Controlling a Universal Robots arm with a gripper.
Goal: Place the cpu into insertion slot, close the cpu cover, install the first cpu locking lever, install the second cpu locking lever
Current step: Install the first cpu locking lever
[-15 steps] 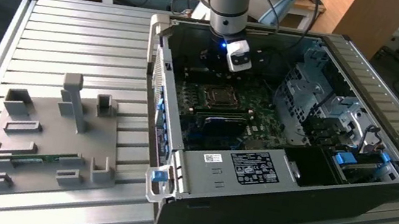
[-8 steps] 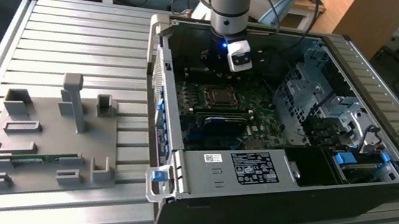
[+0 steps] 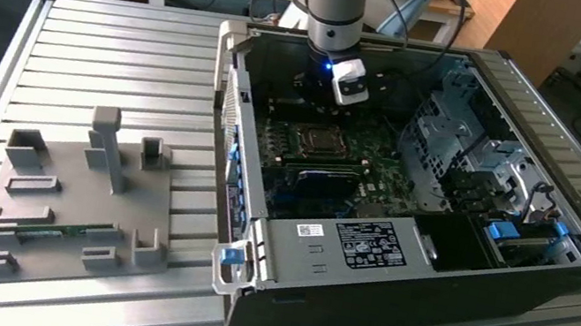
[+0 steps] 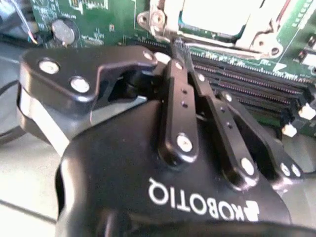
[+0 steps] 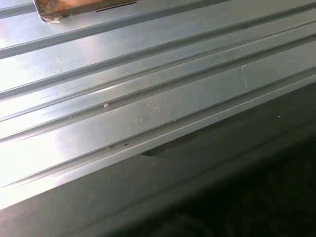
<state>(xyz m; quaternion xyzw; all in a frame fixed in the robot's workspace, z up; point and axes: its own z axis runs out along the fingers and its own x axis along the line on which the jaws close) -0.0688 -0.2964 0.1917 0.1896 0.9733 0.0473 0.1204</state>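
The cpu (image 4: 212,17) sits in its socket just beyond the closed, empty hand (image 4: 177,47).

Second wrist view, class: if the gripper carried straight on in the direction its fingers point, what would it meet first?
Most likely the cpu cover, the silvery frame lying over the cpu. The gripper points at its near edge with fingers together, holding nothing. How much gap remains is unclear.
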